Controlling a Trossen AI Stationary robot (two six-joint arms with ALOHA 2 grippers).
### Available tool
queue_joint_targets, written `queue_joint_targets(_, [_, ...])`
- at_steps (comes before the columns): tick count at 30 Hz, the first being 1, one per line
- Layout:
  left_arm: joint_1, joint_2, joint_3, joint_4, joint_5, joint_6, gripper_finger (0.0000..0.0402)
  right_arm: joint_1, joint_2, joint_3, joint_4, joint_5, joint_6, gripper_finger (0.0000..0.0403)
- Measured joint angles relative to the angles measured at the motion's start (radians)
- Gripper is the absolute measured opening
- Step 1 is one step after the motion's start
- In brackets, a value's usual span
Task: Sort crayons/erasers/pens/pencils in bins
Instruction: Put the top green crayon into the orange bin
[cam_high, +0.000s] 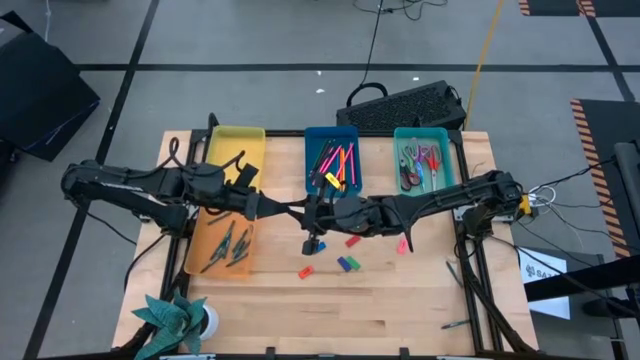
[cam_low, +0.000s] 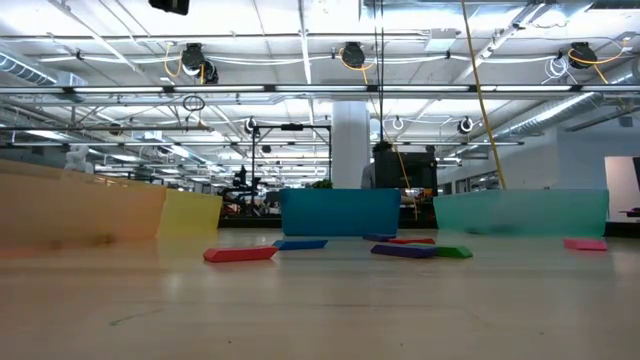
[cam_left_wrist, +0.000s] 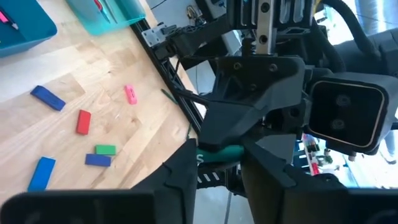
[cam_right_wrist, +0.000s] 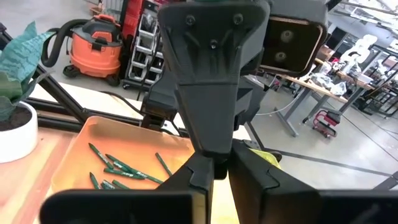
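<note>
Both arms reach in from the sides and meet over the middle of the desk (cam_high: 400, 300), gripper to gripper. The left gripper (cam_high: 318, 214) and the right gripper (cam_high: 340, 213) are pressed close together just below the blue bin (cam_high: 312, 160). In the left wrist view a green object (cam_left_wrist: 227, 152) sits where the two grippers join, and the left one's fingers (cam_left_wrist: 180, 180) stand close on either side of it; I cannot tell from here whether either gripper is actually clamped on it.

The erasers lie loose on the bare wood in the lower centre of the high view: a red eraser (cam_high: 306, 271), a blue eraser (cam_high: 343, 263) touching a green eraser (cam_high: 352, 265), another red one (cam_high: 353, 240), and a pink eraser (cam_high: 402, 245) further right.

The bins sit along the upper part: a yellow bin (cam_high: 222, 150), the blue one holding coloured sticks, a teal bin (cam_high: 448, 150) at right, and an orange bin (cam_high: 195, 255) at left holding green pens (cam_high: 228, 245).
</note>
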Motion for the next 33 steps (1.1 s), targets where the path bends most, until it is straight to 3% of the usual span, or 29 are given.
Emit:
queue_joint_targets(4, [0.0,0.001,-0.001,0.002,-0.009,0.027,0.0121,0.009,0.0,0.0,-0.004,0.002,0.002,0.0062])
queue_joint_targets(8, [-0.001,0.001,-0.001,0.016,-0.04,0.054,0.0105,0.031,-0.019,0.0,-0.028,0.023,0.028,0.0105])
queue_joint_targets(16, [-0.009,-0.001,0.0,-0.047,-0.071,0.075,0.0111,0.098,-0.108,-0.001,-0.265,0.055,0.133,0.0183])
queue_joint_targets(21, [-0.088,0.0,0.0,-0.375,-0.082,0.071,0.0107,0.12,-0.141,-0.001,-0.468,0.071,0.217,0.02])
queue_joint_targets(25, [-0.159,0.012,-0.002,-0.816,-0.151,-0.049,0.0104,0.123,-0.142,-0.001,-0.686,0.078,0.304,0.02])
queue_joint_targets(28, [-0.2,0.018,-0.048,-1.056,-0.154,-0.159,0.0112,0.143,-0.142,-0.001,-0.766,0.078,0.33,0.02])
queue_joint_targets(30, [-0.223,0.016,-0.108,-1.115,-0.113,-0.211,0.0113,0.167,-0.142,-0.001,-0.794,0.077,0.331,0.0198])
queue_joint_targets(33, [-0.252,0.019,-0.214,-1.055,-0.063,-0.228,0.0107,0.208,-0.13,-0.001,-0.857,0.074,0.362,0.0192])
